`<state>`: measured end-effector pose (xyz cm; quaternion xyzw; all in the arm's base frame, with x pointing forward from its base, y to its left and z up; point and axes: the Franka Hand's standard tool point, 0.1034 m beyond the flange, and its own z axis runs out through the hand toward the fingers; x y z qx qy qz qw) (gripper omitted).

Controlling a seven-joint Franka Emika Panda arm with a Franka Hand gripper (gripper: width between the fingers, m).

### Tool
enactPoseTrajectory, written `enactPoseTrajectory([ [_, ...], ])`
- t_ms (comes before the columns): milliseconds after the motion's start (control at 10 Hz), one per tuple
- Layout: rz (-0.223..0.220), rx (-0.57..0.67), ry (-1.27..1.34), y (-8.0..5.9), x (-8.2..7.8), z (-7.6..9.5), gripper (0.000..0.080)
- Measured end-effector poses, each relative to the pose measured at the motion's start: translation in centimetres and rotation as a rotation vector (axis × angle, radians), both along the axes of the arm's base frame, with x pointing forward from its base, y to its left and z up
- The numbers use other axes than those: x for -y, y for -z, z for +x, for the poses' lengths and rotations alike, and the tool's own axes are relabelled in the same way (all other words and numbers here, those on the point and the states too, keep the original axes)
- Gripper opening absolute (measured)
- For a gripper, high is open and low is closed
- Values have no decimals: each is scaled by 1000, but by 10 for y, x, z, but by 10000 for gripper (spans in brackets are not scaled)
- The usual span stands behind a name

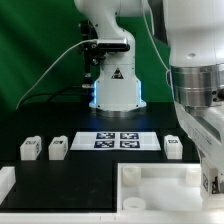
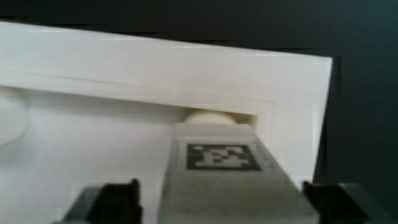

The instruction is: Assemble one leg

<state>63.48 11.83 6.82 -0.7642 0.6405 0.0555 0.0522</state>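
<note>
My gripper [image 2: 222, 198] is opening around a leg [image 2: 221, 160], a small white block with a black-and-white tag facing the wrist camera. Its dark fingers [image 2: 118, 202] stand on either side of it. The leg's rounded far end sits at a corner of the large white rimmed panel [image 2: 107, 80]. In the exterior view my gripper [image 1: 210, 178] hangs at the right edge over the panel's [image 1: 150, 190] right end, and that leg's tag [image 1: 207, 184] shows. Three more legs stand on the black table: two on the left [image 1: 30, 148] [image 1: 58, 147] and one on the right [image 1: 172, 147].
The marker board [image 1: 118, 140] lies between the loose legs, in front of the robot base [image 1: 115, 90]. Another white part [image 1: 5, 182] shows at the exterior view's left edge. A green wall is behind.
</note>
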Motion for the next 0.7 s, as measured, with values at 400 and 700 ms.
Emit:
enactPoseTrajectory([
  [400, -24, 134, -651, 3, -8, -16, 648],
  [700, -24, 175, -979, 4, -7, -16, 649],
])
